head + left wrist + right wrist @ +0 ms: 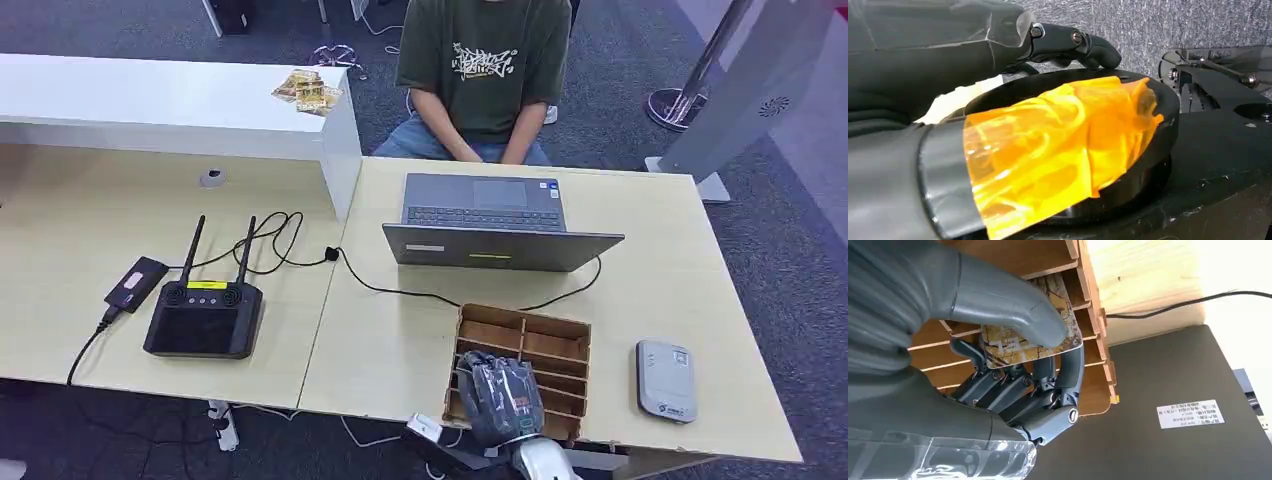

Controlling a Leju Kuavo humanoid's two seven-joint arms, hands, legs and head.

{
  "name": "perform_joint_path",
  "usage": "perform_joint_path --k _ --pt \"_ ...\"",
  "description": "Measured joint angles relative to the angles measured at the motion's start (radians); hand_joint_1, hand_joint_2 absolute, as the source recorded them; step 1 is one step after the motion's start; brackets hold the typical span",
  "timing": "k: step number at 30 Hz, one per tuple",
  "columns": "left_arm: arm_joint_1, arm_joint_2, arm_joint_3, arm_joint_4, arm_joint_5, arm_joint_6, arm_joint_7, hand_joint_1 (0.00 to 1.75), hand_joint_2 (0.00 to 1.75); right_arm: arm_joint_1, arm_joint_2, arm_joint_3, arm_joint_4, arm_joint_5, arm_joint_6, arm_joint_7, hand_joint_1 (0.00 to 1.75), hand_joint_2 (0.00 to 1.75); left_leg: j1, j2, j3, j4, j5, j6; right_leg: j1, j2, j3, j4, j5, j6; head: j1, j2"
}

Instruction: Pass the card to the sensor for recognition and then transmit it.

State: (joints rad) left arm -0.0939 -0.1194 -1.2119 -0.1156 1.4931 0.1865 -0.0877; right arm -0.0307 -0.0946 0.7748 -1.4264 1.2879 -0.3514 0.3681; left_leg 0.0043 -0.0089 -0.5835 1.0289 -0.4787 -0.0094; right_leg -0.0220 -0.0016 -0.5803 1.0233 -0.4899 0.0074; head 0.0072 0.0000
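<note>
Pinching a patterned card [1033, 335] between thumb and fingers [1013, 390], the right robot hand [503, 400] sits over the wooden slotted organizer [540, 340] at the near edge of the table [660, 250]. The card is at the organizer's slots; whether it is clear of them I cannot tell. A grey card reader [666, 380] lies just to the organizer's right, near the table's near right corner. A laptop [495, 222] stands open behind the organizer, facing a seated person [484, 70] at the far edge. The left robot hand [1068, 42] hangs beside dark robot parts and orange film; its fingers are spread open, nothing visibly held, though I cannot tell surely.
</note>
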Motion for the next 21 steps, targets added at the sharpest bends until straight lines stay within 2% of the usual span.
perform_joint_path --k 5,10,14,16,18,21 --pt "0.0 0.0 0.0 0.0 0.0 0.0 -0.002 0.0 0.0 0.011 0.0 -0.004 -0.016 0.003 -0.04 -0.011 1.75 1.75 0.0 0.0 0.0 0.0 0.0 0.0 0.0 0.0 0.0 0.0 0.0 0.0 0.0 0.0" --pt "0.0 0.0 0.0 0.0 0.0 0.002 -0.007 0.0 0.0 0.049 0.0 -0.028 -0.085 0.048 -0.197 -0.039 1.75 1.75 0.0 0.0 0.0 0.0 0.0 0.0 0.0 0.0 0.0 0.0 0.0 0.0 0.0 0.0" --pt "0.0 -0.002 0.0 0.0 0.0 0.003 -0.009 0.0 0.0 0.077 0.0 -0.045 -0.148 0.068 -0.254 -0.05 1.75 1.75 0.0 0.0 0.0 0.0 0.0 0.0 0.0 0.0 0.0 0.0 0.0 0.0 0.0 0.0" --pt "0.001 -0.003 0.0 0.0 0.0 0.004 -0.012 0.0 0.0 0.098 0.002 -0.062 -0.186 0.085 -0.305 -0.06 1.75 1.75 0.0 0.0 0.0 0.0 0.0 0.0 0.0 0.0 0.0 0.0 0.0 0.0 0.0 0.0" --pt "0.001 -0.004 0.0 0.0 0.0 0.007 -0.017 0.0 0.0 0.119 0.008 -0.087 -0.24 0.096 -0.333 -0.094 1.75 1.75 0.0 0.0 0.0 0.0 0.0 0.0 0.0 0.0 0.0 0.0 0.0 0.0 0.0 0.0" --pt "0.002 -0.007 0.0 0.0 0.0 0.011 -0.02 0.0 0.0 0.155 0.027 -0.151 -0.327 0.076 -0.341 -0.193 1.75 1.75 0.0 0.0 0.0 0.0 0.0 0.0 0.0 0.0 0.0 0.0 0.0 0.0 0.0 0.0"
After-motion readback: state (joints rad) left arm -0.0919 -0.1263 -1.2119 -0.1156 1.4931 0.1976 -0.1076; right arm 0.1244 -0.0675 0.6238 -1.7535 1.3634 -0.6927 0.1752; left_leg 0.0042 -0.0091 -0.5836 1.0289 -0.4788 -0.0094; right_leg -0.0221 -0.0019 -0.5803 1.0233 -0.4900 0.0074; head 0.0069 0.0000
